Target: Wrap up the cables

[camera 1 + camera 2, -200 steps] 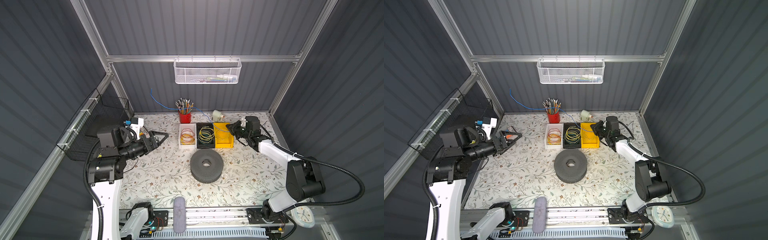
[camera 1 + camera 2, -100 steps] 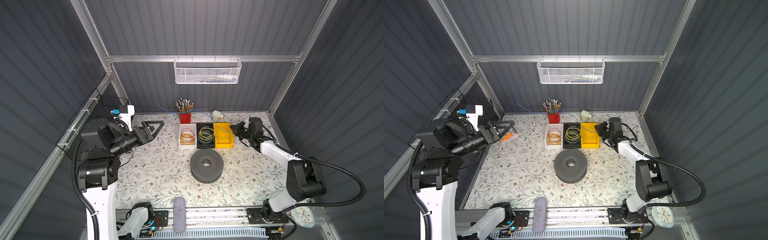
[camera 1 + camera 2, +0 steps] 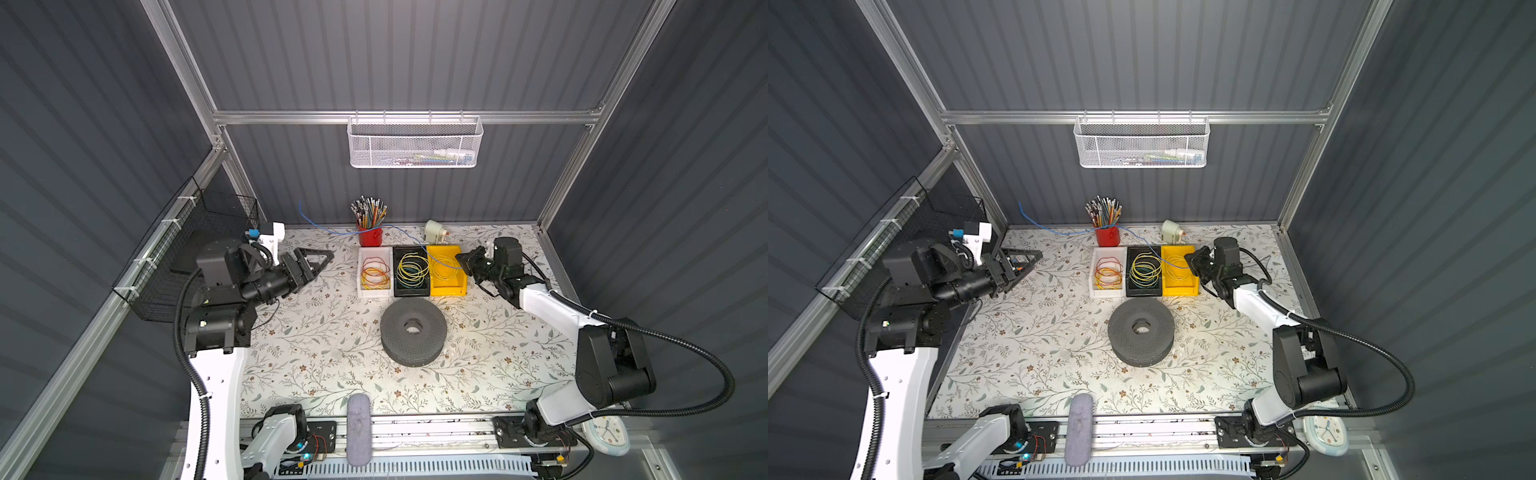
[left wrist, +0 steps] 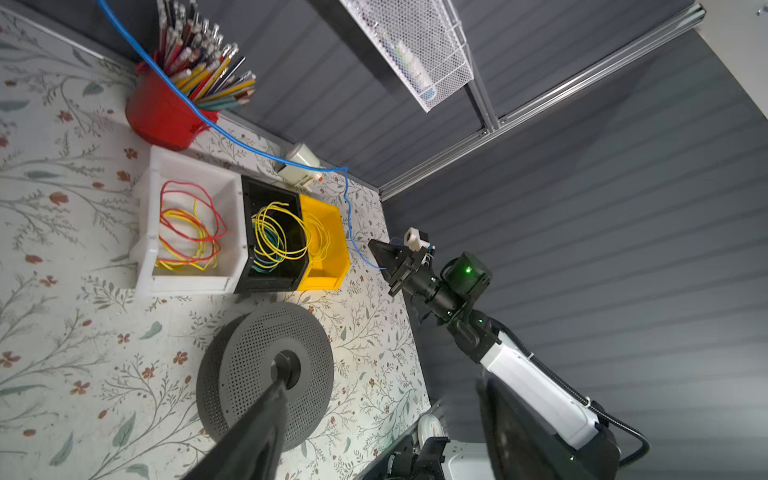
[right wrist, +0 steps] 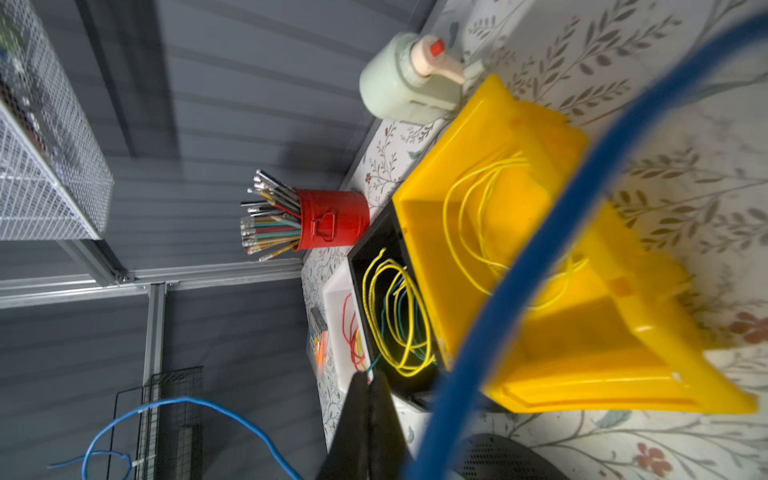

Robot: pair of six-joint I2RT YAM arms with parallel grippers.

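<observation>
Early wrap, I'd guess: right claw [image 3: 462, 262] pinched the cable [image 3: 328, 227] at 2 o'clock; left claw [image 3: 322, 262] gaped empty, needed the slack at 11.

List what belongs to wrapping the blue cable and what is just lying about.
Job in hand:
blue cable
right gripper, shut on it
left gripper, open and empty

Lying about:
red pencil cup
white bin
black bin
grey perforated disc
clock
</observation>
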